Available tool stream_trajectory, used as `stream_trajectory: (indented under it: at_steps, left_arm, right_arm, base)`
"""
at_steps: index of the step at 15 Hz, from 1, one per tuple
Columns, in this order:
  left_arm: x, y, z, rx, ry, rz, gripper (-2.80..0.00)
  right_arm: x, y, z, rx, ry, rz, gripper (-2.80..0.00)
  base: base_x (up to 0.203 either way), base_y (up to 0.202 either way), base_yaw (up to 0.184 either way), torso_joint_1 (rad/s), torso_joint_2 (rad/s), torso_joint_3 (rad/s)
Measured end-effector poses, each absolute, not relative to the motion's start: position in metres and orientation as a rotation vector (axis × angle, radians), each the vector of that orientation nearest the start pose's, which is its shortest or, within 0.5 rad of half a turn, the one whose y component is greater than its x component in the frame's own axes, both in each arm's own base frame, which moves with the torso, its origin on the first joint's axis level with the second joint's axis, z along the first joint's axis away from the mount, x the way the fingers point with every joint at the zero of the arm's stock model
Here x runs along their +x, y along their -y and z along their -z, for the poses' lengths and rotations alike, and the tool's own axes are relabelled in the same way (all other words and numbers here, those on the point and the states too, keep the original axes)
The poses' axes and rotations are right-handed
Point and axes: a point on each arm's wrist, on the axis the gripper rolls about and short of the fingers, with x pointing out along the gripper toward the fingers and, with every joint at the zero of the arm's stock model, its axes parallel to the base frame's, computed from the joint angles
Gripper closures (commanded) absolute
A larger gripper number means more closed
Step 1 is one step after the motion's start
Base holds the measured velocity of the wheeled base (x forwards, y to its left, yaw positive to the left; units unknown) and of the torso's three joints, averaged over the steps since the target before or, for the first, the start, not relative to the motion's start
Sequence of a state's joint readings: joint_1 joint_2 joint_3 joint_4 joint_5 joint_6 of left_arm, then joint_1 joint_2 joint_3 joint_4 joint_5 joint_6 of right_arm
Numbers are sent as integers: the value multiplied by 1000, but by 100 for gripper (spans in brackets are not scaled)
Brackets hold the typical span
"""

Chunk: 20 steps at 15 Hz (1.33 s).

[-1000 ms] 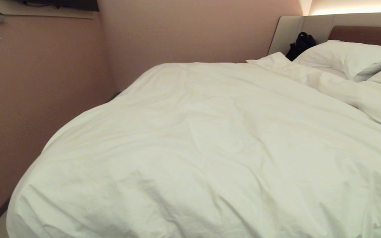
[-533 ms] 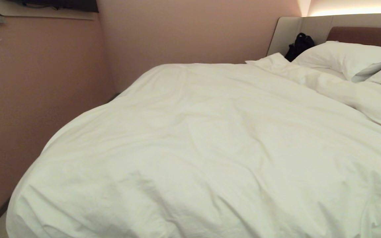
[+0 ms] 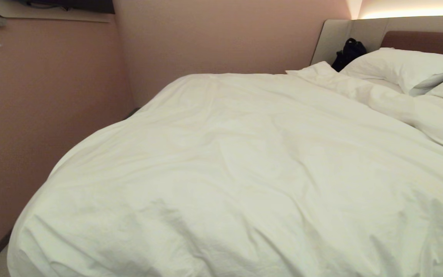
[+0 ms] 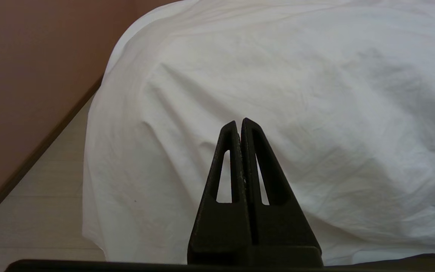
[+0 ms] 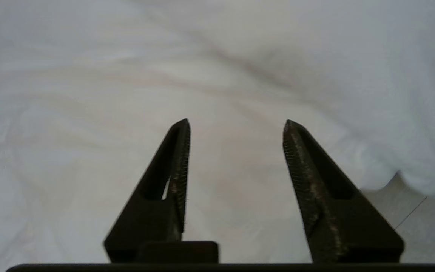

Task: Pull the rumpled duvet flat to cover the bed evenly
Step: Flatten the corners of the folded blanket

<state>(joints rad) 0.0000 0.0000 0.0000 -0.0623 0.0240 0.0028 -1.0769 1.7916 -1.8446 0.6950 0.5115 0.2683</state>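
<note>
1. Since the earlier head frame, the duvet [image 3: 244,173] has barely shifted on the bed [image 3: 423,38] — only the view nudges.
2. The right pincer [image 5: 236,126] hovers parted and empty, with cloth straight ahead of it.
3. The left pincer [image 4: 239,122] is pressed closed, parked by the draped corner.
4. Both arms sit outside the head view — the mattress is hidden.

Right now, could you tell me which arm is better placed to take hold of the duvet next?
The right. The right claw stands open, pointing at the duvet near its edge. The left claw is shut, aimed at the draped side.
</note>
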Motion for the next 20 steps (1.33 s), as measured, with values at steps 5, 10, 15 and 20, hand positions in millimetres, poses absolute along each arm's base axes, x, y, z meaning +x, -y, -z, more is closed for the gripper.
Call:
stream_trajectory:
  at_steps: [5,10,15,20]
  left_arm:
    - [-23,-1,-82,2,62,-24,0]
    - [-23,-1,-82,2,62,-25,0]
    - [-23,-1,-82,2,62,-24,0]
    - [-23,-1,-82,2,62,-24,0]
  right_arm:
    - [164,172,-329,725,-518,378,0]
    - [141,76,-321,692,-718,117,0]
    - [70,19,-302,603,-831,-29,0]
    - [-2,-12,-276,471,-786,-49,0]
  base:
    - [0,0,0,0,0,0]
    - [0,0,0,0,0,0]
    - [0,0,0,0,0,0]
    - [0,0,0,0,0,0]
